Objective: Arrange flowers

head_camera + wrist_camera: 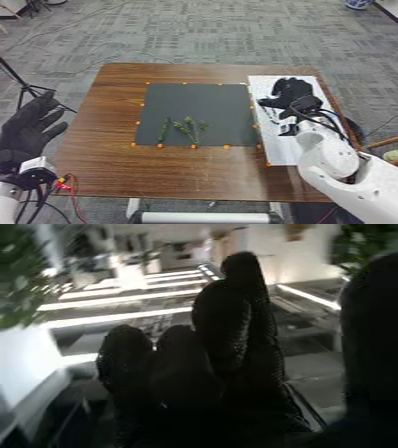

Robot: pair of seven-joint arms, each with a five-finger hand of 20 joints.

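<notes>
Right robot hand (291,91) over the white sheet (287,145), fingers curled and nearly closed, leafy stems (188,131) off to its left.
Stems are lying on the flat dark mat (195,102) and look nearer the robot than that hand, too tiny to make out any blooms tbh; left robot hand (31,127) is beyond the wood-grain counter's (102,150) left edge, fingers spread, arm cut off by the frame, and the wrist view has blurry greenery (19,276) past the right one's ribbed black glove.

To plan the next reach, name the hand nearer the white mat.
Right. The right hand is over the white mat; the left hand is beyond the table's left edge.
</notes>
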